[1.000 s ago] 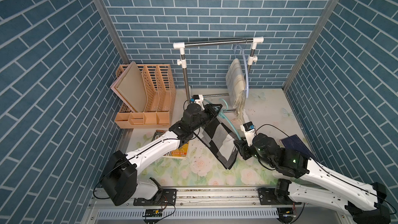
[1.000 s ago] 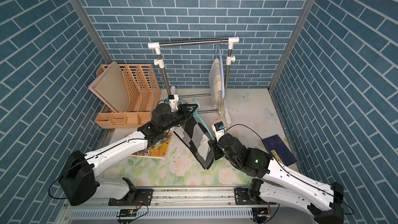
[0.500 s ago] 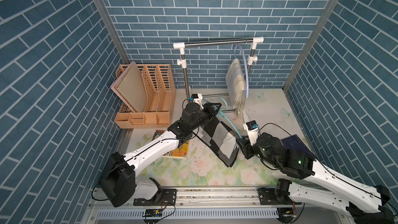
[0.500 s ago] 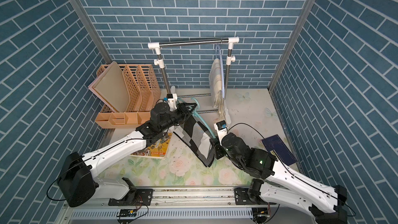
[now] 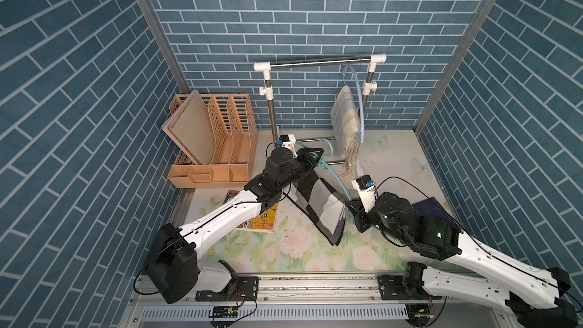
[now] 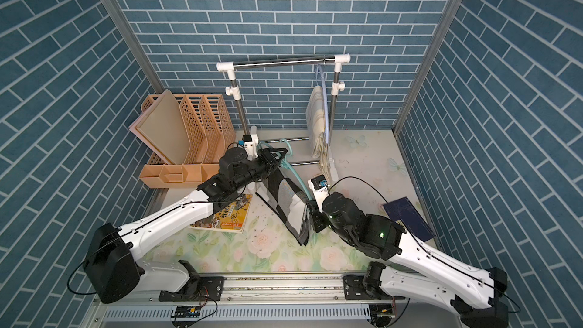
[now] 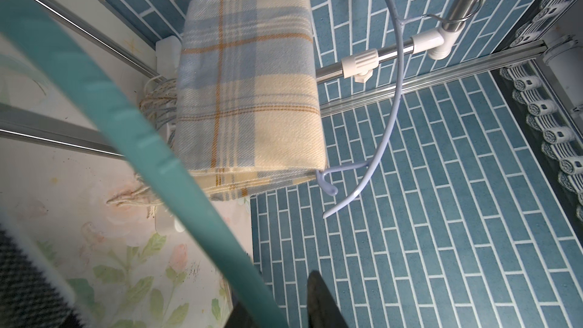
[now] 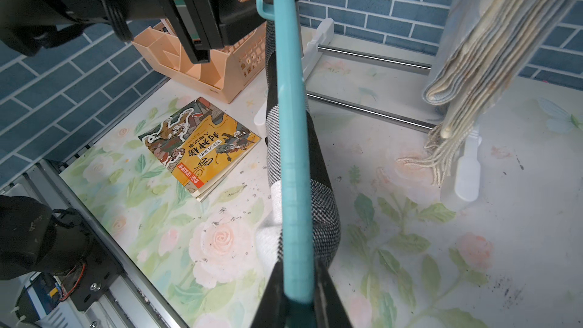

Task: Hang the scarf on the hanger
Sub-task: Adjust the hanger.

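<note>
Back left, peach rack holding beige board, checked scarf on hanger

The left arm and the right arm had white shells on their long links, with black housings at the joints. A rounded black motor drum sat just behind each end effector. Beside the drum was a small white camera bracket with a blue connector. A thin black cable arced back from that bracket. A green light glowed on the dark block further behind the right end effector, whose fingers were matte black. The left end effector was black and angular too. Farthest back sat a bulky black base and a silver screw.
</note>
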